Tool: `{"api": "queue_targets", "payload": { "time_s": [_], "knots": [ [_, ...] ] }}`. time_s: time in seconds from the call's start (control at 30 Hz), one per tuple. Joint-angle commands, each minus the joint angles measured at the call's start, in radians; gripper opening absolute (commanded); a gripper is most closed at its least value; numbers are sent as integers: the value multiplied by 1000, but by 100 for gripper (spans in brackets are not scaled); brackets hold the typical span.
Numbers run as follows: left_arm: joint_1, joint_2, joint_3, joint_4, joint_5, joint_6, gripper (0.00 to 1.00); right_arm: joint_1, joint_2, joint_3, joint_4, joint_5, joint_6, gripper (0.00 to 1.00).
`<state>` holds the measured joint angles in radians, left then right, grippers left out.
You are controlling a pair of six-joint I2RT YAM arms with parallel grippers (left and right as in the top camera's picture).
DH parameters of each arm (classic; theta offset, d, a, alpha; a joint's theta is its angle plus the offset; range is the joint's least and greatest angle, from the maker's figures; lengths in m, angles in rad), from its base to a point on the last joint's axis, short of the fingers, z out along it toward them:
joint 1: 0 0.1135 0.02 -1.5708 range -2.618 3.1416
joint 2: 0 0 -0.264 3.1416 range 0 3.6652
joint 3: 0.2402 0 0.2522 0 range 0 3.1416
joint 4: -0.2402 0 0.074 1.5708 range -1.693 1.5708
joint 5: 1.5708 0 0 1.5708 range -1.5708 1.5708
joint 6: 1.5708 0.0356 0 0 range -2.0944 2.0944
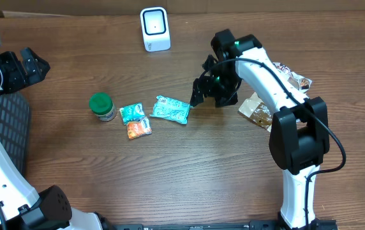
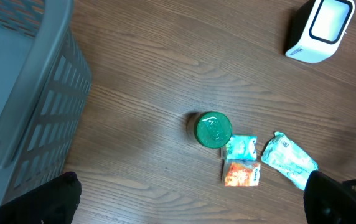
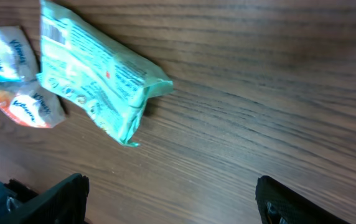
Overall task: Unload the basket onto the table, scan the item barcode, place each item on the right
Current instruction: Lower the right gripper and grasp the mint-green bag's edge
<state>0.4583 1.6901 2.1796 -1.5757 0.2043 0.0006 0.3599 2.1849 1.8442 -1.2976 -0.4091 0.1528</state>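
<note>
The white barcode scanner (image 1: 155, 29) stands at the table's back edge and also appears in the left wrist view (image 2: 321, 28). A pale green packet (image 1: 171, 109) lies flat on the wood, printed side up (image 3: 97, 81). My right gripper (image 1: 201, 96) hovers just right of it, open, with nothing between its fingers (image 3: 66, 199); only bare table lies under the right gripper (image 3: 172, 208). My left gripper (image 1: 39, 66) stays far off at the left edge, open and empty (image 2: 190, 208).
A green-lidded jar (image 1: 101, 107), a small teal packet (image 1: 131, 113) and an orange packet (image 1: 138, 128) lie left of the green packet. Brown snack bags (image 1: 256, 110) sit under the right arm. A grey basket (image 2: 22, 93) stands at the far left.
</note>
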Motion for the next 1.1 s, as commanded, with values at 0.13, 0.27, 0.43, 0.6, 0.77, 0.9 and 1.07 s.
{"api": "queue_targets", "payload": {
  "time_s": [0.13,0.27,0.43,0.6,0.77,0.9,1.07],
  "knots": [
    [-1,9,2,2,-2,15,100,-1,-27,-90,97,-106,32,82],
    [-1,9,2,2,-2,15,100,-1,-27,-133,190,-132,106,79],
    [-1,9,2,2,-2,15,100,11,-27,-181,276,-136,189,76],
    [-1,9,2,2,-2,15,100,49,-27,-238,370,-135,268,74],
    [-1,9,2,2,-2,15,99,102,-27,-295,501,-127,401,72],
    [-1,9,2,2,-2,15,100,127,-27,-339,588,-108,478,67],
    [-1,9,2,2,-2,15,100,138,-27,-405,698,-69,525,54]
  ]
}}
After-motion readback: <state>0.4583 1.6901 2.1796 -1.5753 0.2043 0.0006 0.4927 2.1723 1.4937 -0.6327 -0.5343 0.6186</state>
